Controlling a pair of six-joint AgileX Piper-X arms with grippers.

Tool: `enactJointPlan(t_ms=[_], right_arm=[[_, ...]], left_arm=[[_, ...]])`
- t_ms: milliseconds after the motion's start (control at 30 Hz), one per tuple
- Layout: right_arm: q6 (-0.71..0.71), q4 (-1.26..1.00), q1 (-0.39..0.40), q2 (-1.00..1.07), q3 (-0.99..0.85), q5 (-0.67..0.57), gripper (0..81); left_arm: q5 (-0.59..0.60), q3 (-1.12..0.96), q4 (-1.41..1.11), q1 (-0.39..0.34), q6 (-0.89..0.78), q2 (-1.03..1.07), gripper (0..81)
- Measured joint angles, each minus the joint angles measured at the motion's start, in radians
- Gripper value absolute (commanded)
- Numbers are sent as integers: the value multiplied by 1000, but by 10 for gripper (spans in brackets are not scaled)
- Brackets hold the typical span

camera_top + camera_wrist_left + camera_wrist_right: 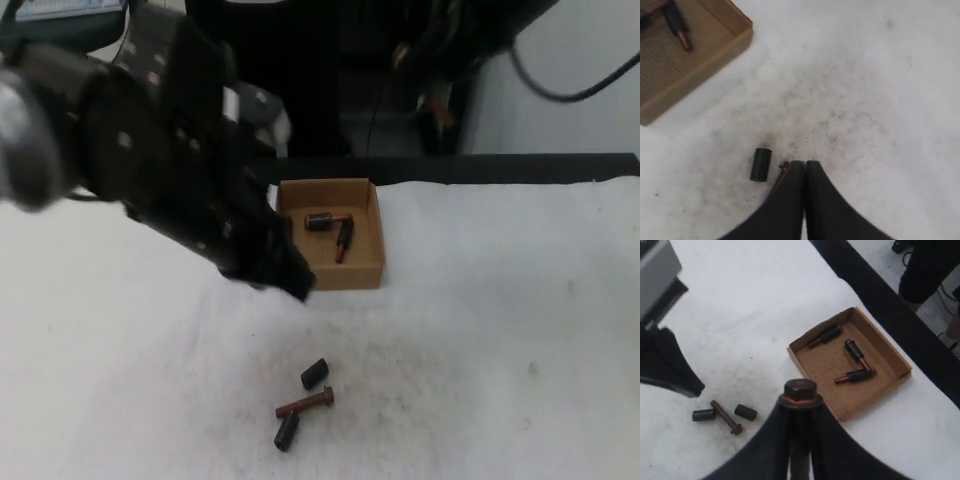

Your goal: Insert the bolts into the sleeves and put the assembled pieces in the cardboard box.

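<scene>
— So, which step?
— Mating bolt and sleeve, I'd say. The right pincer [800, 407] clamps a bolt [800, 391]. The left pincer [805, 167] is pinched empty beside a loose sleeve [760, 164] on the worktop [865, 100].
— Next?
— The left probably opens and takes that sleeve. Beyond, the cardboard box [827, 360] holds three assembled pieces [855, 375].

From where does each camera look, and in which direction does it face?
High view: behind and above the arms, facing forward and down on the bench and cardboard box; the left arm shows close.
Left wrist view: on the left wrist, facing down past the shut left gripper at a sleeve.
Right wrist view: on the right wrist, facing past the right gripper, shut on the held bolt, toward the box.
Shared: all three show the box; high and right wrist views both show the loose bolt.
</scene>
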Motion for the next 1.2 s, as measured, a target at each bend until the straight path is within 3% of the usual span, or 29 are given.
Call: enactJointPlan(t_ms=[367,533,633,767,933,1200], right_arm=[[41,199,-57,-39,-2,0,8],[41,217,-57,-39,-2,0,8],[41,217,-57,-39,-2,0,8],[41,217,-57,-39,-2,0,8],[41,217,-57,-39,-2,0,8],[41,217,-57,-39,-2,0,8]], left_arm=[[-120,-167,306,-78,0,294,3],[-157,-239,297,-86,0,338,3],[-242,-273,279,-92,0,338,4],[-283,-298,266,-92,2,338,111],[-296,-298,264,-93,29,338,306],[-356,-294,235,-103,102,338,313]])
